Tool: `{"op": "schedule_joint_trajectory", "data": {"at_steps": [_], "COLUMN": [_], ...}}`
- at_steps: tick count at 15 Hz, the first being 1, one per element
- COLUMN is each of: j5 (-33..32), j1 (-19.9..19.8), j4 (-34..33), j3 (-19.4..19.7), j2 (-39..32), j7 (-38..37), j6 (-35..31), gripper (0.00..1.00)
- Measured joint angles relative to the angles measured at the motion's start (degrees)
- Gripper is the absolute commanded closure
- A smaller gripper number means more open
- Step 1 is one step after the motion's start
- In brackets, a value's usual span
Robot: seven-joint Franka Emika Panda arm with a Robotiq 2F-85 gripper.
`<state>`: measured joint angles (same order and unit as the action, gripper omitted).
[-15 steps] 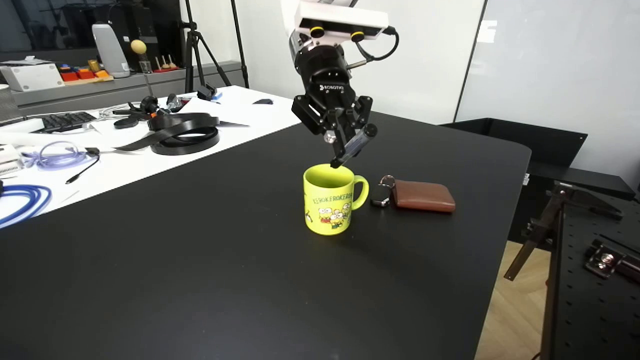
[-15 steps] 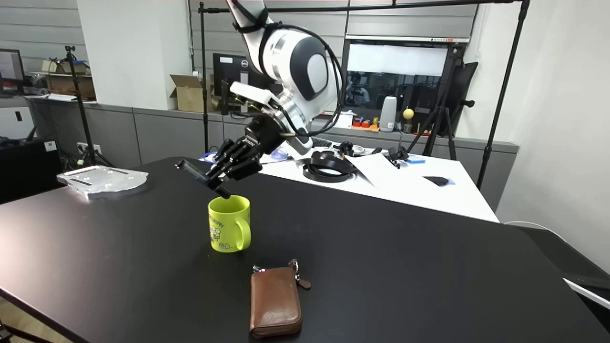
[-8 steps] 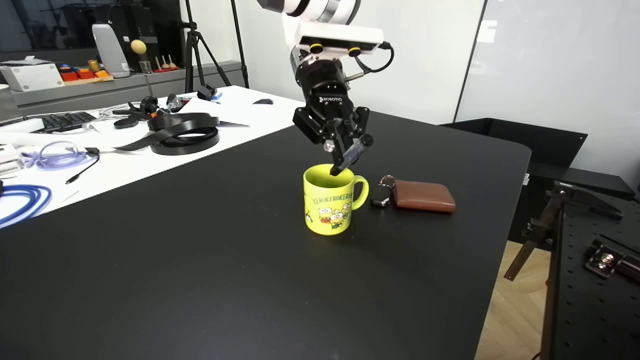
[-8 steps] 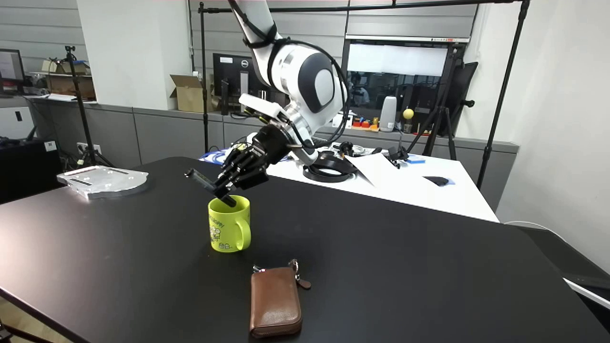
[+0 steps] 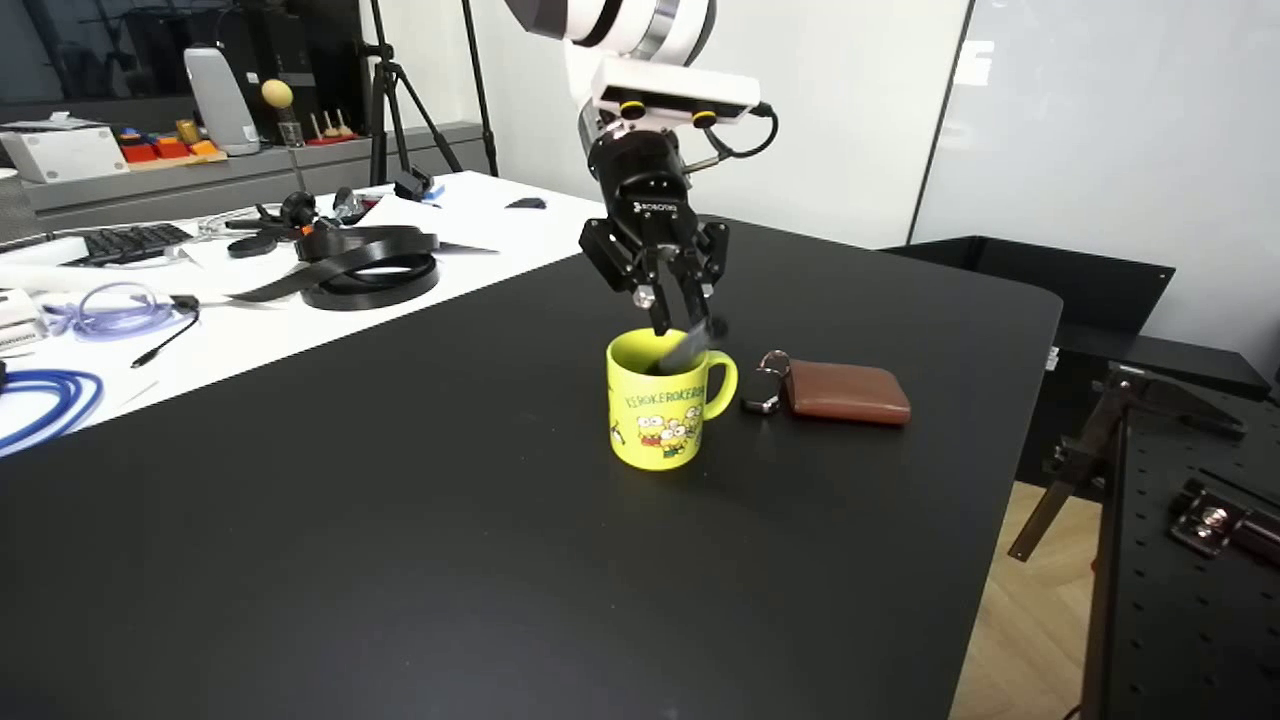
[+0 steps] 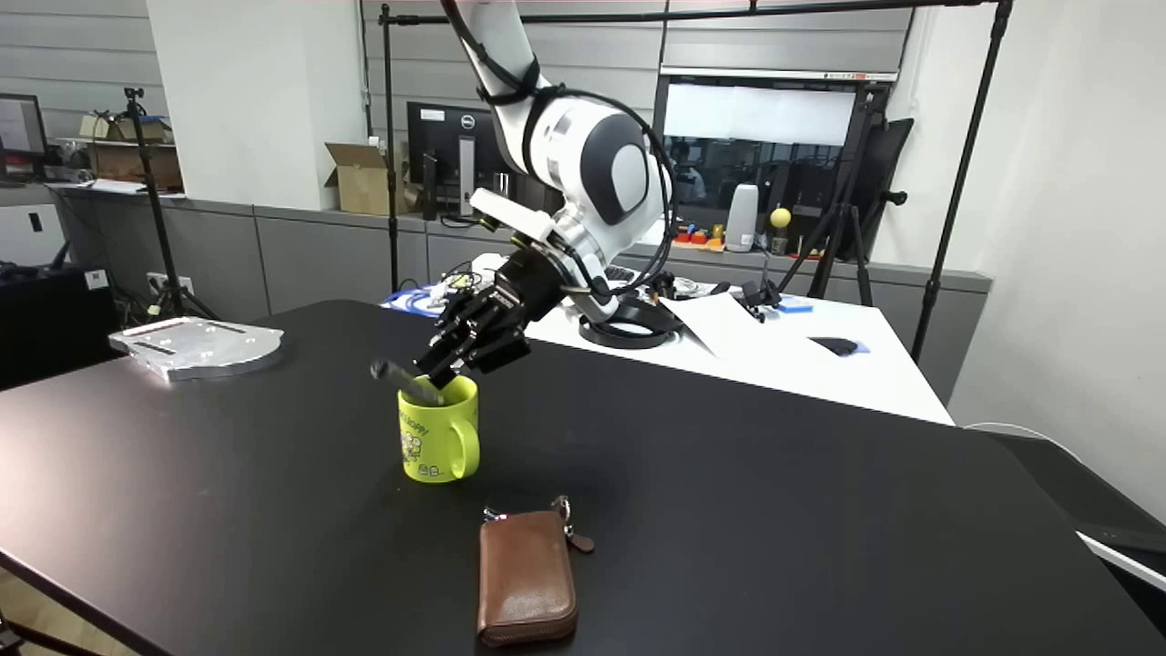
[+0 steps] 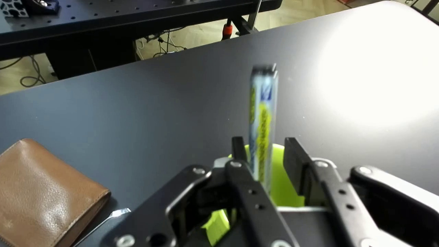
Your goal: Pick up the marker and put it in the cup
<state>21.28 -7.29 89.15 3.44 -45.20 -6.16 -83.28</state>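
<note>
1. The fingers point(image 7: 295, 157) are standing apart above the cup point(image 5: 655, 415), with the marker point(image 7: 262, 130) running between them; in the wrist view a gap is showing along one side of it, and they are clamping nothing.
2. The marker is slanting in the cup's mouth, its lower end dipping inside and its dark upper end poking out past the rim, as both exterior views are showing. Blur is hiding whether it is touching the inner wall.
3. The cup is standing upright on the black tabletop point(image 5: 400, 560), its handle pointing roughly towards the brown pouch point(image 5: 848, 393).
4. The pouch is lying flat near the cup but apart from it, its key fittings point(image 5: 762, 402) sitting just beside the handle.
5. In an exterior view, the arm point(image 6: 583, 150) is reaching down at a slant, and a silver metal plate point(image 6: 205, 344) is lying well apart from the cup.
</note>
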Motion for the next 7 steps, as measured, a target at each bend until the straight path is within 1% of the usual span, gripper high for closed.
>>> {"op": "schedule_joint_trajectory", "data": {"at_steps": [5,7], "j5": [0.0,-0.1], "j1": [0.0,0.0], "j4": [-1.7,-1.9], "j3": [-0.1,-0.3], "j2": [-0.8,-0.7], "j7": [4.2,5.8], "j6": [-1.1,-3.5], "gripper": [0.00,0.00]}}
